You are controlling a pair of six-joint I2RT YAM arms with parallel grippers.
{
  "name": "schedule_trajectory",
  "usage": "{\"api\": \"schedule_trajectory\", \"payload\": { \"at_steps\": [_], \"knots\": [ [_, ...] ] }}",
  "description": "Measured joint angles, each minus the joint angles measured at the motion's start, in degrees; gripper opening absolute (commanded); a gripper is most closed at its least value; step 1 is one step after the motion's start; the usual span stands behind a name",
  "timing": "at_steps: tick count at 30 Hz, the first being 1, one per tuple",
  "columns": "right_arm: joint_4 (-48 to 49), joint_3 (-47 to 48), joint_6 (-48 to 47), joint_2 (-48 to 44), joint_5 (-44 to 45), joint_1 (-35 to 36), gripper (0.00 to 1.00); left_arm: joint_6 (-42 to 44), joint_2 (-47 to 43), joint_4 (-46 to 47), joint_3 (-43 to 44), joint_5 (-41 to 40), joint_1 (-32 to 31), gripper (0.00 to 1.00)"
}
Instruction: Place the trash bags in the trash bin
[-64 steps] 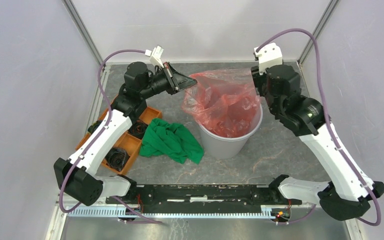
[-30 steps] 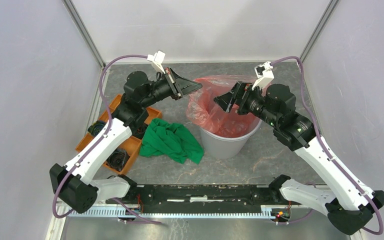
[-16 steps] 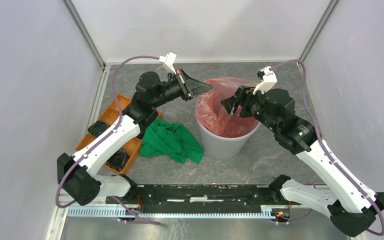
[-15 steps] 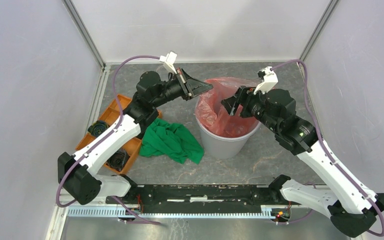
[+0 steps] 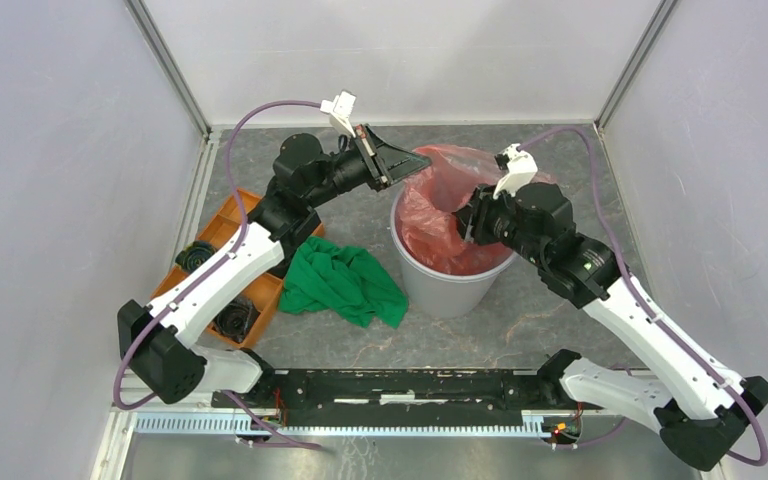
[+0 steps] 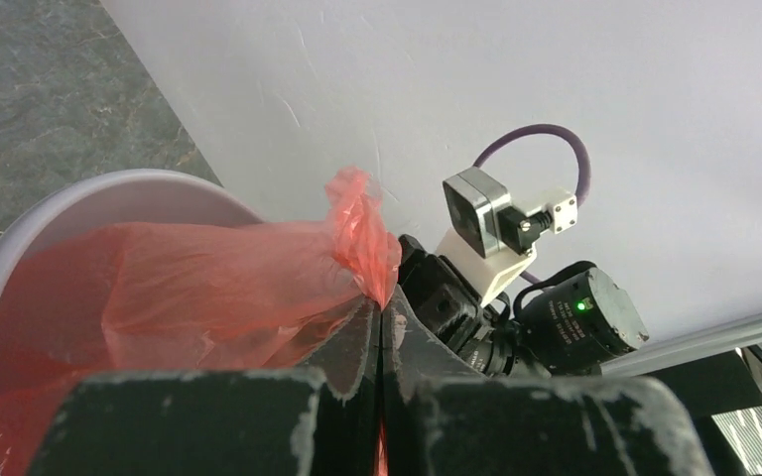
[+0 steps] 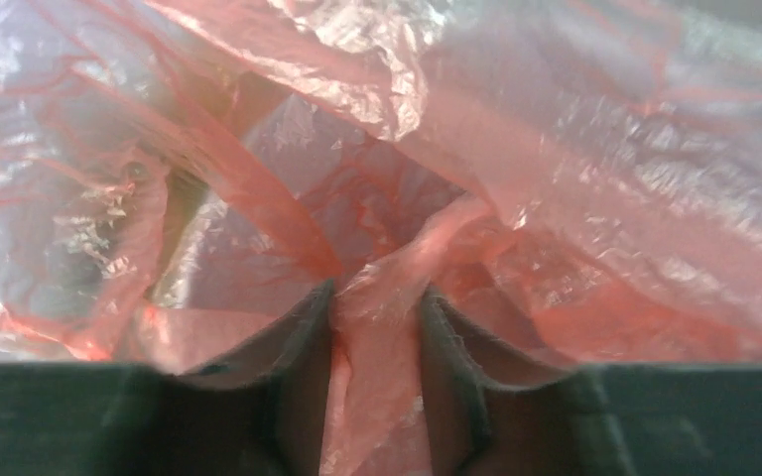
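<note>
Grey marbled worktop (image 5: 550,300), white walls around. The trash bag (image 5: 440,215) sits mostly inside the trash bin (image 5: 450,288), its far-left edge lifted above the rim. The left end effector (image 5: 416,170) is clenched on that lifted edge. The right end effector (image 7: 377,294), reaching in from the bin's right side, straddles a fold of film running lengthwise between its jaws, which stand apart, not yet pinching. It is the one nearer the loose film.

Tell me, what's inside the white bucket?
The crinkly red-pink trash bag fills the bucket, with its edges poking up above the rim. The right pincer reaches into it, a fold of film between its open jaws. The bucket's bottom is hidden under the bag.
</note>
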Motion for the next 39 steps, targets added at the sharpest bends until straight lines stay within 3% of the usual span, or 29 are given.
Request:
{"api": "schedule_trajectory", "payload": {
  "at_steps": [2,4,13,18,25,30,39],
  "knots": [
    [-0.37,0.00,-1.18,-0.85,1.33,0.13,0.04,0.04,0.15,-0.37,0.24,-0.09,0.00,0.02],
    [-0.66,-0.02,-2.99,-2.93,2.75,0.17,0.00,0.09,0.26,-1.27,0.31,-0.28,0.02,0.02],
    [-2.40,-1.77,-9.88,-16.20,4.74,0.17,0.00,5.57,-2.45,-11.32,0.48,-3.32,0.76,0.02],
    [-3.06,-6.67,-10.82,-21.57,-0.04,0.17,0.03,6.38,-10.64,-13.51,-6.56,-4.59,0.76,0.02],
    [-5.62,-10.05,-11.06,-24.35,-4.70,0.17,0.07,6.58,-16.85,-17.62,-13.53,-5.77,0.76,0.03],
    [-7.02,-11.41,-10.82,-25.70,-7.58,0.17,0.15,6.56,-18.60,-18.84,-17.70,-5.73,0.76,0.04],
    [-9.51,-11.82,-10.49,-28.39,-9.99,0.17,0.15,6.51,-20.74,-19.65,-20.81,-4.39,0.76,0.10]
  ]
}}
